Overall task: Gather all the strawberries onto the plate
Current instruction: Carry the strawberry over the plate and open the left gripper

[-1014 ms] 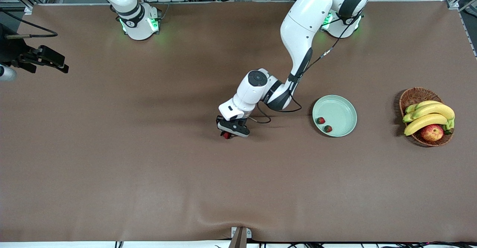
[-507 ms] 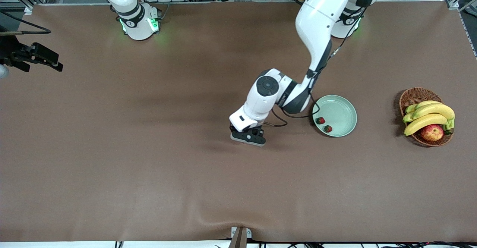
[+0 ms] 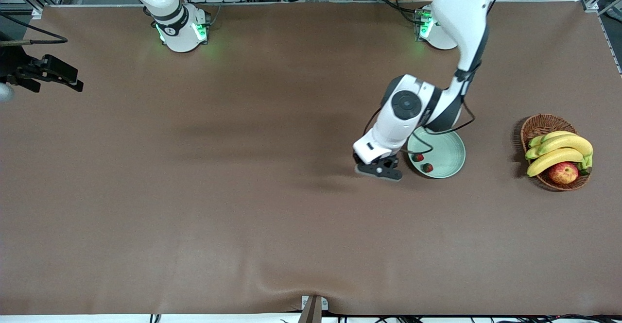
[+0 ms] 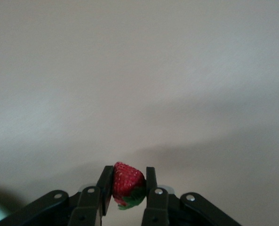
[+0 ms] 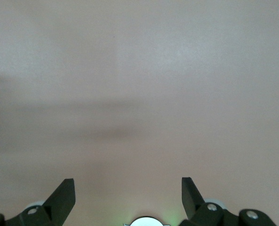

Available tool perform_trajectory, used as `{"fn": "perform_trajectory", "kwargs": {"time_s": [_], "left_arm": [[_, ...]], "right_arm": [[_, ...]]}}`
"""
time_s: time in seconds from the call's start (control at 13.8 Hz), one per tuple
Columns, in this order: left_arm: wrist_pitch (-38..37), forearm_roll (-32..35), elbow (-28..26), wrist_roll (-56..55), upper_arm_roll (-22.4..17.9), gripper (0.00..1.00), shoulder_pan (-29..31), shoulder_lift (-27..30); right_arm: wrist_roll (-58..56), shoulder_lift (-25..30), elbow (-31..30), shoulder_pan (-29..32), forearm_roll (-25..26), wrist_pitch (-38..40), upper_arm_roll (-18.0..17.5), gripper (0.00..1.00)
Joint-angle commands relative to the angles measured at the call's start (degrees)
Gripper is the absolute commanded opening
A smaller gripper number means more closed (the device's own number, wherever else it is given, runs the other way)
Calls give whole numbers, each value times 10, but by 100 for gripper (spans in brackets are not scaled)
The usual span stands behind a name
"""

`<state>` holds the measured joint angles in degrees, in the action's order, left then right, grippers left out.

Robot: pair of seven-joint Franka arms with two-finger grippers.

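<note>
My left gripper (image 3: 378, 170) is shut on a small red strawberry (image 4: 127, 182) with a green cap, pinched between its two black fingers (image 4: 150, 176). From the front the hand hides that berry. The gripper hangs over the brown table just beside the rim of the mint-green plate (image 3: 444, 145), on the side toward the right arm's end. Two strawberries (image 3: 418, 157) (image 3: 427, 167) lie in the plate near that rim. My right gripper (image 3: 74, 81) waits open at the right arm's end of the table, with nothing between its fingers (image 5: 66, 193).
A brown wicker basket (image 3: 538, 122) stands at the left arm's end of the table, with bananas (image 3: 559, 150) and a red-yellow apple (image 3: 563, 172) in it. The brown cloth has a wrinkle near the front edge.
My left arm has carried the strawberry across the table toward the plate, from well short of it to right beside its rim. The right gripper has shifted slightly outward.
</note>
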<state>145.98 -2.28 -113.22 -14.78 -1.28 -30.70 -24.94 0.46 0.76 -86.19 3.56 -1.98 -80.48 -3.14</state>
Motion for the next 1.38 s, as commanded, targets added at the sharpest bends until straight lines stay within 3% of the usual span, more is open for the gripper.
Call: {"fn": "perform_trajectory", "kwargs": {"time_s": [0.0,0.36,0.43,0.51,0.58,0.87,1.3], "left_arm": [[-66,47,-68,39,6,3,62,87],[-117,53,-76,157,8,11,175,80],[-116,53,-76,159,8,22,181,65],[-113,53,-75,158,8,52,180,47],[-112,53,-71,158,8,96,180,39],[-112,53,-48,157,7,100,180,41],[-187,53,67,157,6,100,187,49]], "right_arm": [[-5,1,2,7,10,6,-7,100],[-4,1,2,5,10,6,-8,100],[-4,1,1,5,10,6,-8,100],[-4,1,1,5,10,5,-8,100],[-4,1,1,5,10,5,-9,100],[-4,1,1,4,10,6,-10,100],[-4,1,1,5,10,4,-9,100]]}}
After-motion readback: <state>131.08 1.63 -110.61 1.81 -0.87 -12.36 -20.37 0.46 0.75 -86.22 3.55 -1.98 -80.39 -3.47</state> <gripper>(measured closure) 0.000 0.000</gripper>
